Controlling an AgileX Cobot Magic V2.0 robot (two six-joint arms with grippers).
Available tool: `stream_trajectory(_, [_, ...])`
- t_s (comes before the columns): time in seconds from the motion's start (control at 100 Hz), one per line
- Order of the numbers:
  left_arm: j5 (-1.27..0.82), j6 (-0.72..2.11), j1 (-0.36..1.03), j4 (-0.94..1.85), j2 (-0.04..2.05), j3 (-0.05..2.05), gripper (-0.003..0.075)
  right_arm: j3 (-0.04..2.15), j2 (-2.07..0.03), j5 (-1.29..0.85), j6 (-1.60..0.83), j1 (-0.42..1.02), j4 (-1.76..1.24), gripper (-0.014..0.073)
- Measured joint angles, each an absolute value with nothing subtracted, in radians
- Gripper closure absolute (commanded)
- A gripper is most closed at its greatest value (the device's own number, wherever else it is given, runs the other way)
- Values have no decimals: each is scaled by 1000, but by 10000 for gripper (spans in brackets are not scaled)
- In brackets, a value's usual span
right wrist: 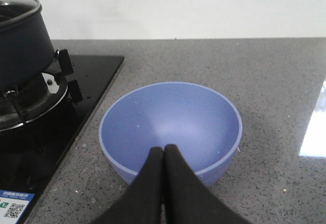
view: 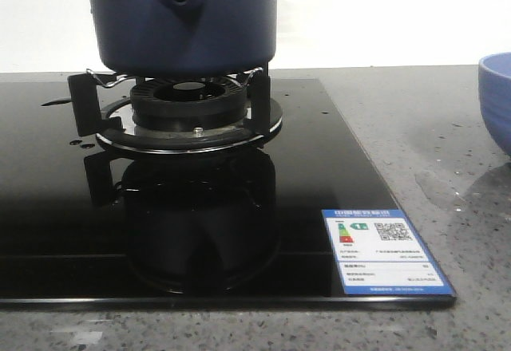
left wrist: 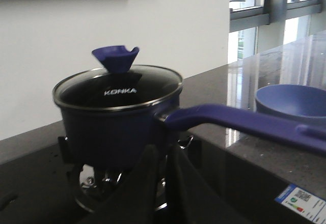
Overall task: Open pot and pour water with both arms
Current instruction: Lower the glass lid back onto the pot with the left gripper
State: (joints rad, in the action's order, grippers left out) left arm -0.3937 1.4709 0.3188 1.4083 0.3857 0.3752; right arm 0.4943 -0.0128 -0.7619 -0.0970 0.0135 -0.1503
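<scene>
The dark navy pot stands on the gas burner, its handle stub with the small hole facing me. In the left wrist view the pot carries a glass lid with a blue knob, and its long blue handle points toward the bowl. My left gripper is shut and empty, low in front of the pot and below the base of the handle. My right gripper is shut and empty, over the near rim of the light blue bowl. Neither gripper shows in the front view.
The black glass hob has a raised pot stand and a blue label at its front right corner. The bowl sits on the grey speckled counter right of the hob. A white wall runs behind.
</scene>
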Motion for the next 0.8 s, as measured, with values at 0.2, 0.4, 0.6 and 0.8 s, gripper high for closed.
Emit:
stream_trajectory(0.2, [-345,1471,319,1410,329,292,741,477,12,-757,-99,13,-150,657])
stream_trajectory(0.4, [-345,1471,319,1414,327,289,741,477,12,-757,-99,13,-150,657])
stream_trajectory(0.6, [-343,1471,319,1414,327,289,741,477,12,-757,-99,13,-150,657])
stream_trajectory(0.8, [-343,1471,319,1414,327,288,741,477,12,-757,-99,13,-150,657])
